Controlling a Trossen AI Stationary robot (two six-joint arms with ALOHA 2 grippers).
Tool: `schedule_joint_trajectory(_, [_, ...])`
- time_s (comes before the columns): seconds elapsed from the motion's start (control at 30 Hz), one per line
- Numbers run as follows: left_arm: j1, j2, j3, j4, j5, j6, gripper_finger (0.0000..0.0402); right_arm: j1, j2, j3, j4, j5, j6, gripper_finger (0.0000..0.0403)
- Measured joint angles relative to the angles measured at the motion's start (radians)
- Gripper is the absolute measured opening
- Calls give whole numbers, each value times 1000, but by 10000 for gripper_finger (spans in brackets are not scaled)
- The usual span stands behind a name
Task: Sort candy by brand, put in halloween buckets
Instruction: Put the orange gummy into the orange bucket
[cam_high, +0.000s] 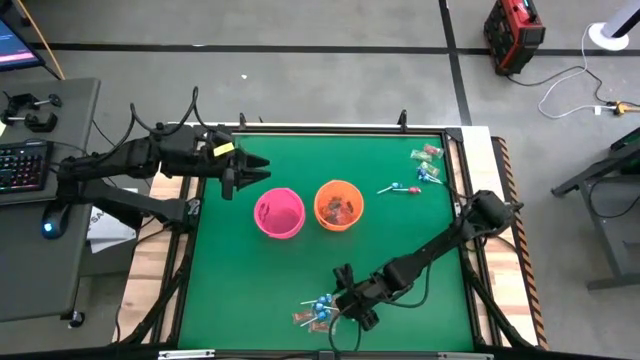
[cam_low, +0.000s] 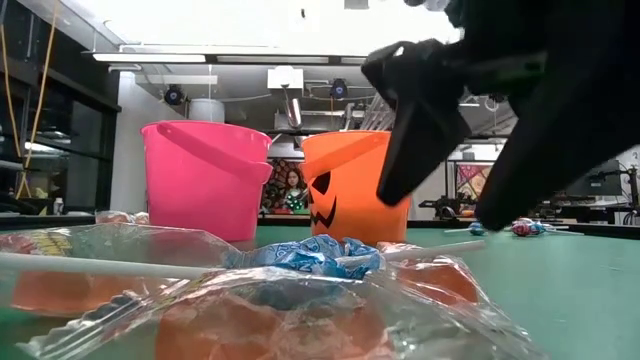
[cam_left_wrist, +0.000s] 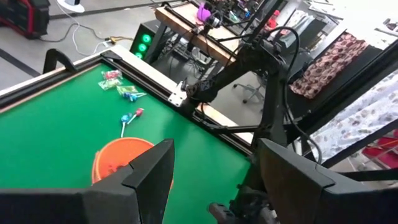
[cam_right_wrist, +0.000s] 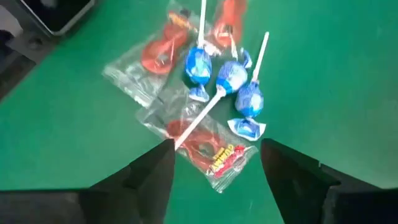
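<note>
A candy pile (cam_high: 317, 312) lies flat on the green mat near the table's near edge. In the right wrist view it shows as three blue-headed lollipops (cam_right_wrist: 231, 76) across red-and-clear packets (cam_right_wrist: 205, 146). My right gripper (cam_right_wrist: 216, 148) hangs open just above this pile, touching nothing. The pink bucket (cam_high: 279, 213) and the orange bucket (cam_high: 338, 204) stand upright side by side at mid-table. The orange one holds some pieces and shows a dark face (cam_low: 325, 195). More candy (cam_high: 427, 163) and two lollipops lie toward the far right corner. My left gripper (cam_high: 256, 177) waits open, above and left of the pink bucket.
A raised black frame (cam_high: 455, 180) borders the green mat. Bare mat lies between the buckets and the near candy pile. My right arm (cam_high: 440, 245) slants across the mat's right half. A keyboard (cam_high: 22, 165) and mouse sit on a side desk left of the table.
</note>
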Motion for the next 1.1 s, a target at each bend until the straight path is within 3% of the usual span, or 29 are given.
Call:
schedule_joint_trajectory(0.2, [-15,0,0,-1,-3,-4,220,-3,43,0,34,-1,1,190])
schedule_joint_trajectory(0.53, [-17,0,0,-6,-7,-4,220,0,69,1,46,-45,19,174])
schedule_joint_trajectory(0.63, [-17,0,0,-6,-7,-4,220,8,69,3,37,-52,43,138])
schedule_joint_trajectory(0.8, [-17,-3,0,-7,-7,12,220,22,70,81,-123,-66,96,20])
schedule_joint_trajectory(1.0, [-17,-3,0,-9,-7,29,220,22,37,253,-414,-34,133,10])
schedule_joint_trajectory(1.1, [-17,-3,0,-19,-7,47,220,14,-33,292,-566,31,116,5])
